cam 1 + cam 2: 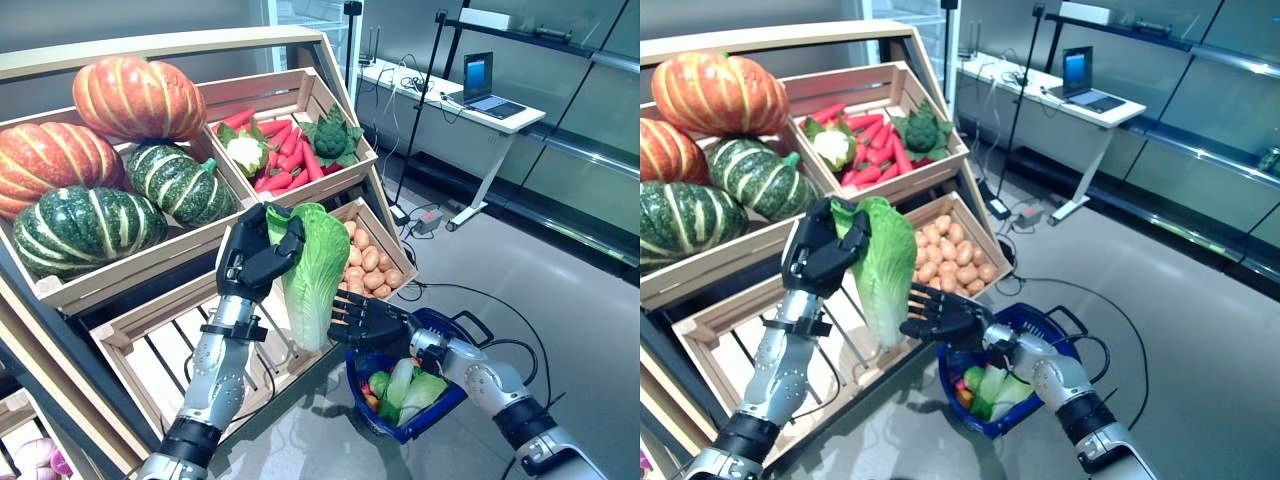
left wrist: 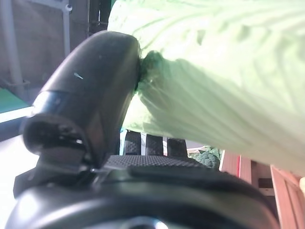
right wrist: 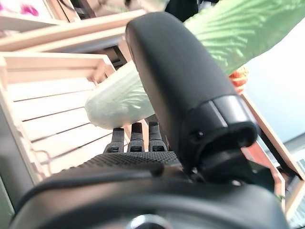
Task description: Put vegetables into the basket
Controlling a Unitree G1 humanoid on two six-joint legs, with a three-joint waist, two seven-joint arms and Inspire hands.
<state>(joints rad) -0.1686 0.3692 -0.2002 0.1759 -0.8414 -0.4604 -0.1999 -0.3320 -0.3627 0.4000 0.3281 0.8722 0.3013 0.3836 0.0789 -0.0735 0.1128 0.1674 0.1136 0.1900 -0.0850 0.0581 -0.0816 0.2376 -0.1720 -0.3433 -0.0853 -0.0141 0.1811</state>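
A long pale-green napa cabbage (image 1: 315, 270) hangs leaf end up in front of the wooden stand. My left hand (image 1: 255, 255) is shut on its leafy top, thumb (image 2: 90, 105) pressed into the leaves. My right hand (image 1: 375, 322) is open, its straight fingers reaching to the cabbage's white lower end (image 3: 119, 95), thumb standing beside it. The blue basket (image 1: 405, 433) sits under my right forearm, low to the right of the cabbage. Green leafy vegetables and some small round ones lie in it.
The stand holds a crate of pumpkins (image 1: 130, 95), a crate of carrots, cauliflower and broccoli (image 1: 285, 150), a crate of potatoes (image 1: 370, 265) and a bare slatted crate (image 1: 150, 350) behind my left arm. A white desk with a laptop (image 1: 480, 95) stands far right.
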